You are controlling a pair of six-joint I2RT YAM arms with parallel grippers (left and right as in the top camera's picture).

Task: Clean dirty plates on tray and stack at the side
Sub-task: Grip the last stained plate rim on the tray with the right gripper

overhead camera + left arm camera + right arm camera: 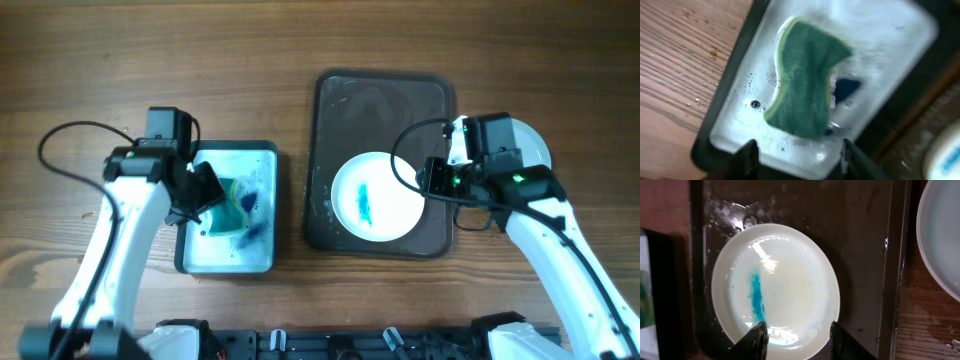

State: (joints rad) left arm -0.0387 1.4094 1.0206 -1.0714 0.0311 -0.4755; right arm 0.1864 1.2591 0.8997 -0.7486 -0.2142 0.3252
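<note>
- The left hand (799, 152) is hovering over the left side of the soapy basin (722, 107), fingers spread and gripping nothing. The basin is sitting left of the middle of the table (100, 60), toward the near edge.
- The sponge (805, 80) is lying in the water just beyond those fingers. To take it well, the hand should be dropping straight down, closing across the sponge's narrow width, then lifting slowly so less water is dripping onto the table.
- The right hand (797, 330) is hanging empty, fingers partly open, over the near rim of the dirty plate (790, 265). I judge it is placed to steady that rim for scrubbing.
- The plate, carrying a blue smear (756, 295), is lying on the dark tray (865, 255) at the table's middle.
- A clean plate (942, 235) is sitting beside the tray, toward the right edge.
</note>
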